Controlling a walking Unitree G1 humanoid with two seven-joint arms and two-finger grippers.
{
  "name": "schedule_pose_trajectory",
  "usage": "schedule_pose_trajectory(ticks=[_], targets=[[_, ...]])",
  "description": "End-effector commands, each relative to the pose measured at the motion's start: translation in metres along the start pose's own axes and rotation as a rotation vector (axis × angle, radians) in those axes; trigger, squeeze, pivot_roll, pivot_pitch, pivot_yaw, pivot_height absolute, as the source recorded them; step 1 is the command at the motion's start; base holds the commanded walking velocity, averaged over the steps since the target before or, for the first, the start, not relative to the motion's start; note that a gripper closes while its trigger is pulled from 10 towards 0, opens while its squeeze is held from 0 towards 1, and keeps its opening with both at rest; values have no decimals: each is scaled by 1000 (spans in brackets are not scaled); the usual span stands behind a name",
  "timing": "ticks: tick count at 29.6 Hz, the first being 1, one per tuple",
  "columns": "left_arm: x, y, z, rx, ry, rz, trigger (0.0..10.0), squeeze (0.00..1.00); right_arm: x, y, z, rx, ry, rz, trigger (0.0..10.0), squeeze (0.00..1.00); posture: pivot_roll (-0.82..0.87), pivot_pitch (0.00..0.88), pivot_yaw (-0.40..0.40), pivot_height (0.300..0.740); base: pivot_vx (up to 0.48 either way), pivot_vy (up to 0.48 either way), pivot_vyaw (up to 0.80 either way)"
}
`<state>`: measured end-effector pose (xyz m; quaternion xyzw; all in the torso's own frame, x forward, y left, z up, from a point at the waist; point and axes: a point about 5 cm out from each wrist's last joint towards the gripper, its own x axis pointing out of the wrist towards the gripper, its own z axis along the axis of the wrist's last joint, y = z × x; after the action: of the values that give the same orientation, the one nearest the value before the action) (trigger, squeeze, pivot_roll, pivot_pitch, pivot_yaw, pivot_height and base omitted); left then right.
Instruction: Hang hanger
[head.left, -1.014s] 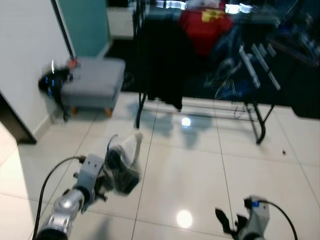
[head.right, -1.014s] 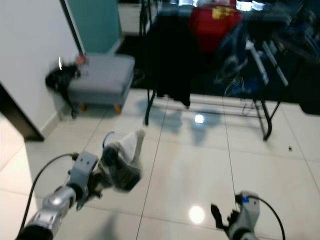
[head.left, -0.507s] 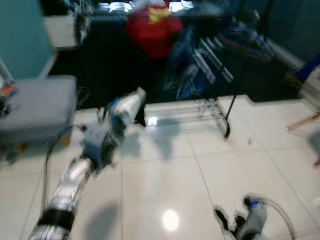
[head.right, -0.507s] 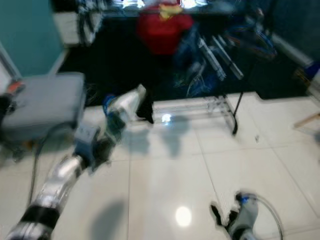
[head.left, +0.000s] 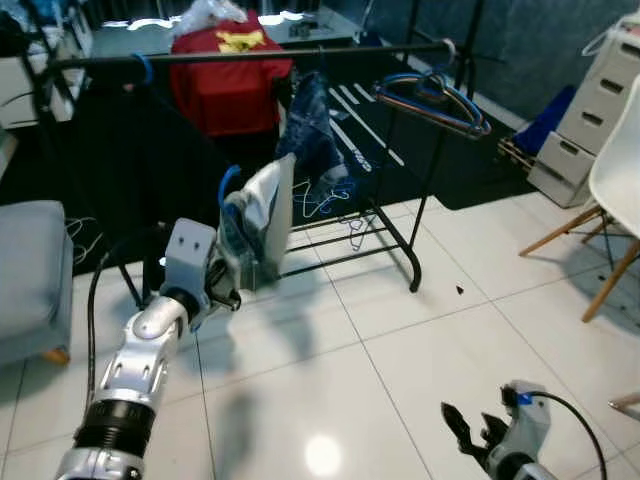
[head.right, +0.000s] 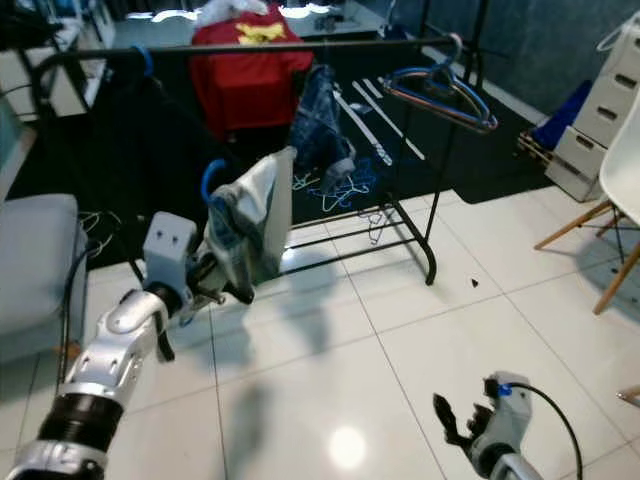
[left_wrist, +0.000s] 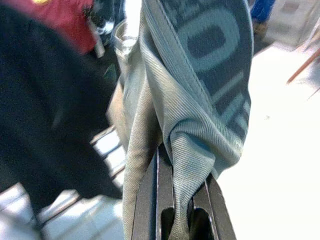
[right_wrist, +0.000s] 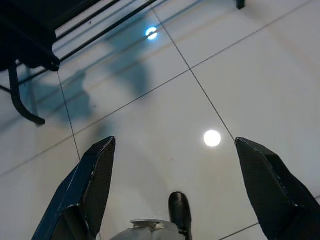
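A hanger with a blue hook (head.left: 228, 186) carries a grey-and-white garment (head.left: 257, 224). My left gripper (head.left: 232, 283) holds it up in front of the clothes rack, below the black rail (head.left: 300, 53). In the left wrist view the black fingers (left_wrist: 149, 200) are shut on the cloth of the garment (left_wrist: 200, 100). On the rail hang jeans (head.left: 308, 125) and empty hangers (head.left: 432, 98) at its right end. My right gripper (head.left: 472, 433) is low over the floor, its fingers (right_wrist: 97, 170) spread wide open.
A grey ottoman (head.left: 30, 268) stands to the left. A white chair (head.left: 612, 175) and white drawers (head.left: 598, 92) are at the right. Loose hangers (head.left: 335, 195) lie under the rack on its lower bars. A dark rug (head.left: 480, 160) lies behind; white tiles (head.left: 400, 340) in front.
The view has swung right, so the rack now stands straight ahead and sharp. My left arm has lifted the garment higher, nearer the rail. The right gripper stays low and open.
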<state>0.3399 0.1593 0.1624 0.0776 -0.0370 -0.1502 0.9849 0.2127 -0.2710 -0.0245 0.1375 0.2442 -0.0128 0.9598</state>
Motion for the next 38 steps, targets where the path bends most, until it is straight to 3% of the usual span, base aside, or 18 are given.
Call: schedule_pose_trajectory(ticks=[1,6,20,33,38], targets=[[-1,-9,13,-16,-33,-50,10000,0,3,5,0,-26,-1,6,10000,0,-38,110,-7,740,480,0,0],[5,-22,27,-31,-32,-93,10000,0,5,6,-1,-28,9,-1,10000,0,-45,104,-6,740,480,0,0],[8,-43,39,-132,62,-99,10000,0,8,9,0,-37,3,-1,10000,0,-45,100,-4,740,480,0,0],[7,-59,43,-186,120,-122,10000,0,8,9,-1,-32,6,0,10000,0,-46,114,0,740,480,0,0],[6,-63,46,-230,147,-119,10000,0,4,7,-10,-23,27,-9,10000,0,-45,115,1,740,478,0,0]])
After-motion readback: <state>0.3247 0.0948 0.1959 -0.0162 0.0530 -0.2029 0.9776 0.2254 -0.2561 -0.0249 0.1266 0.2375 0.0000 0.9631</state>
